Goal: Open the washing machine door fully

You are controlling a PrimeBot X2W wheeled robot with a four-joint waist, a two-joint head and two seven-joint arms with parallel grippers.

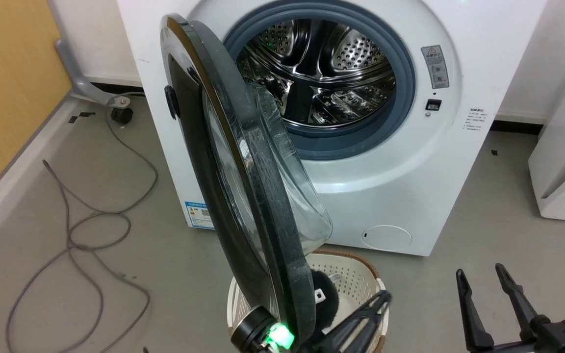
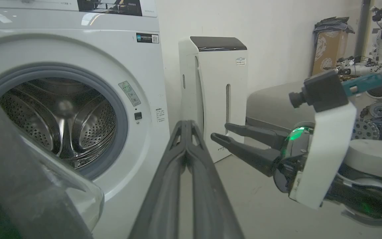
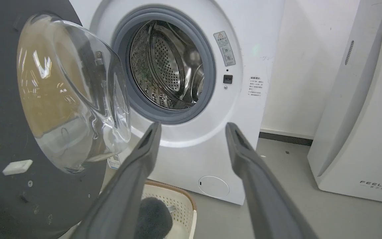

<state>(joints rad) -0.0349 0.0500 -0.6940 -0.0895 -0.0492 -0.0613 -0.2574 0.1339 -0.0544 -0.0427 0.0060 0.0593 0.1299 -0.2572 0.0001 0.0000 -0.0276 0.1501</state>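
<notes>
Your left hand (image 1: 383,296) has its two fingers pressed flat together, pinching nothing. It sits low beside the inner face of the washing machine door (image 1: 243,196), near the door's bottom rim, and you cannot tell whether the wrist touches that rim. Your right hand (image 1: 479,272) is spread wide and empty, apart from the door, its fingers pointing toward the washing machine (image 1: 400,196).

The door stands swung out from the left side of the opening, roughly edge-on to your head camera. Its glass bowl (image 3: 68,93) faces across the front of the open steel drum (image 1: 321,68). Under the door's lower edge, a white basket (image 1: 361,274) with a dark round thing in it sits on the floor (image 1: 483,220). A white appliance (image 3: 360,116) stands to the machine's right.
</notes>
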